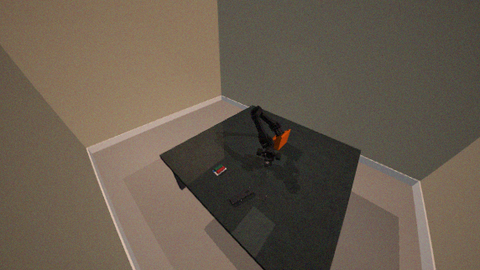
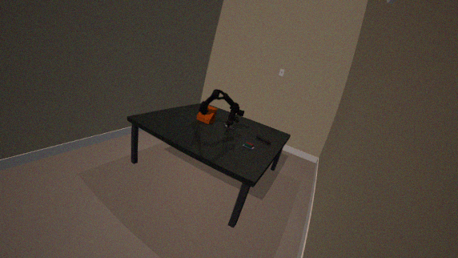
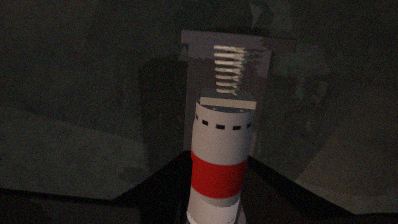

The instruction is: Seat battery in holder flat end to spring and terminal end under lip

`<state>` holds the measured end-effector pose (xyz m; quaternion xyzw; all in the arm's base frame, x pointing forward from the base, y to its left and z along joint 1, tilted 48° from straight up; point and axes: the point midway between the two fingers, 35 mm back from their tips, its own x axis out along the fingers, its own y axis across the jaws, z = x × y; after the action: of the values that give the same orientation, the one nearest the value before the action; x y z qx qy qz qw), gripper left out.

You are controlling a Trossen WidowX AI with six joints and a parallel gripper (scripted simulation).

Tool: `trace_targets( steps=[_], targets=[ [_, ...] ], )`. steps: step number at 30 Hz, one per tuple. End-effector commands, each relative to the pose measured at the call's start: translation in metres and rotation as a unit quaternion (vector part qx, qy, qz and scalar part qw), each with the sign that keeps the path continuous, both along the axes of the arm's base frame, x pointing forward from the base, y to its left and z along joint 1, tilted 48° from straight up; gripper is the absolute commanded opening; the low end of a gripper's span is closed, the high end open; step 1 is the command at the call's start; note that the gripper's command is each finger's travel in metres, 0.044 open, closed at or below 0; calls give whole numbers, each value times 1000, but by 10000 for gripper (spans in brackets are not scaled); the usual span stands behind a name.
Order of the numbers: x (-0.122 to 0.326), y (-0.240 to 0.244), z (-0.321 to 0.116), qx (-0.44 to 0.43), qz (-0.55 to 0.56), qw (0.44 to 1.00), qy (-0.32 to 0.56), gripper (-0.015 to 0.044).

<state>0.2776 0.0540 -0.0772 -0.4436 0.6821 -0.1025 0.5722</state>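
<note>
The battery, white with a red band and a row of black marks, is between the fingers of my gripper, which is shut on it. Its far end points at the pale coil spring of the grey holder. That end face is partly visible, so the battery looks tilted. A cream strip crosses in front of that end. Whether the battery touches the spring or the holder floor cannot be told. The near end and the lip are hidden. The top and exterior views are too small to show the fit.
An orange block stands beside the arm's base. A small white tray with red and green pieces and a dark elongated object lie on the dark table, away from the gripper.
</note>
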Motion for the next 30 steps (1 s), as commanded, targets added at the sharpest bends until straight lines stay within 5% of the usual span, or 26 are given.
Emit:
trace_targets(
  steps=[1,6,23,30],
  targets=[
    [0,-1,0,-1,2,1000,3,80],
    [0,-1,0,-1,2,1000,3,182],
    [-2,11,10,0,0,1000,1,182],
    [-10,53,49,2,1,1000,2,366]
  ],
)
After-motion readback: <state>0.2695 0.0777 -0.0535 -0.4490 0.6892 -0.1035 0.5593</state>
